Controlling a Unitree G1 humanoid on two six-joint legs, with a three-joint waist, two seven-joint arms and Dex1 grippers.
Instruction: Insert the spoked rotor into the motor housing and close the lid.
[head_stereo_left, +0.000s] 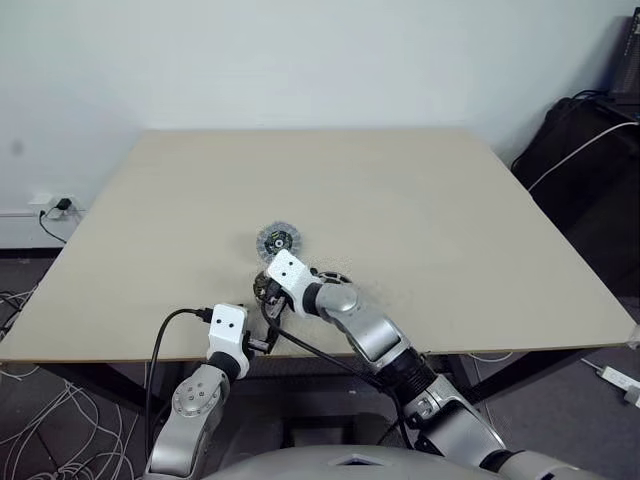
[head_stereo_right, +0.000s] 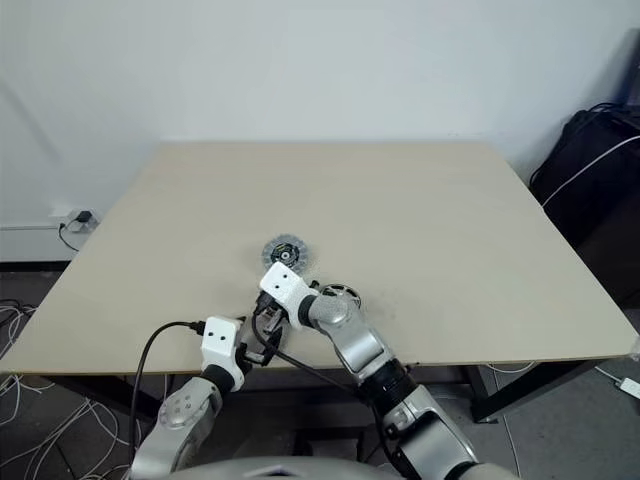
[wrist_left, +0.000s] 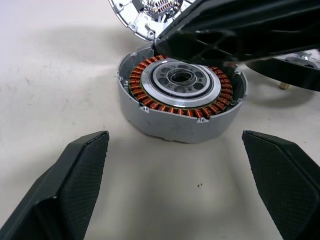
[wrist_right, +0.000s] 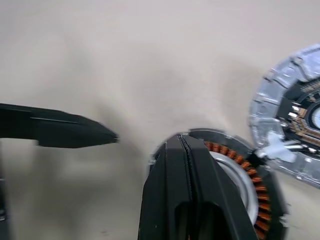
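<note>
We see the motor housing (wrist_left: 181, 98) centred just ahead of our left gripper's (wrist_left: 175, 165) wide, empty jaws, while the right gripper (wrist_right: 186, 165), jaws shut on nothing, hovers over its rim.

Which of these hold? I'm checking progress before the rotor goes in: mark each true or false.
1. The motor housing sits open, its copper windings exposed. True.
2. The right tool is wide open. False: it is shut, above the housing.
3. The left tool is open, with the housing ahead of it. True.
4. The lid covers the housing. False: it lies on the table beside it.
</note>
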